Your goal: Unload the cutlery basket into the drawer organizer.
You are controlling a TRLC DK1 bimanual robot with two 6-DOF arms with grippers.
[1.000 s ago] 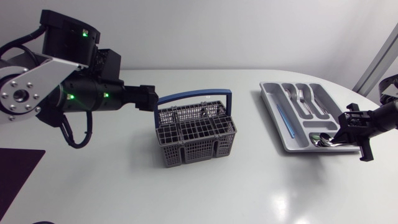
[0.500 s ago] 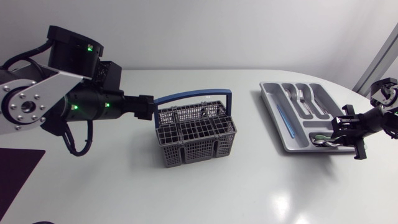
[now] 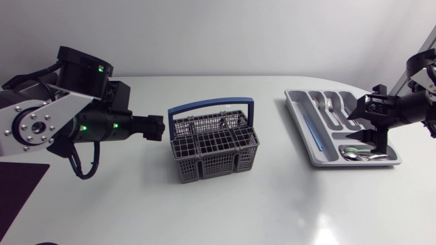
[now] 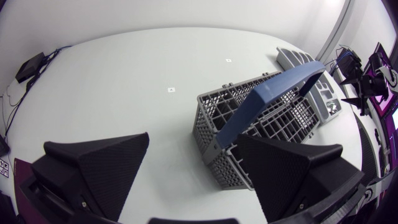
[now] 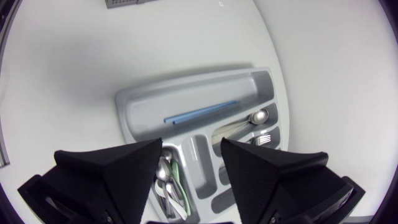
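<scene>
The grey cutlery basket (image 3: 214,146) with its raised blue handle (image 3: 211,105) stands mid-table. My left gripper (image 3: 158,127) hovers just left of it; in the left wrist view its fingers stand apart and hold nothing, with the basket (image 4: 273,118) ahead. The grey drawer organizer (image 3: 300,119) lies at the right. It holds forks (image 3: 330,105), two blue sticks (image 3: 310,129) and spoons (image 3: 357,155) in its near compartment. My right gripper (image 3: 364,129) hangs open above that end. The right wrist view shows the spoons (image 5: 166,180) below its empty fingers (image 5: 118,165).
A dark mat (image 3: 17,187) lies at the table's front left corner. Bare white tabletop stretches between basket and organizer and along the front. In the left wrist view my right arm (image 4: 367,74) shows beyond the organizer.
My right gripper opened, let a spoon go into the organizer's near compartment, and lifted up and back. My left gripper drew back a little from the basket handle.
</scene>
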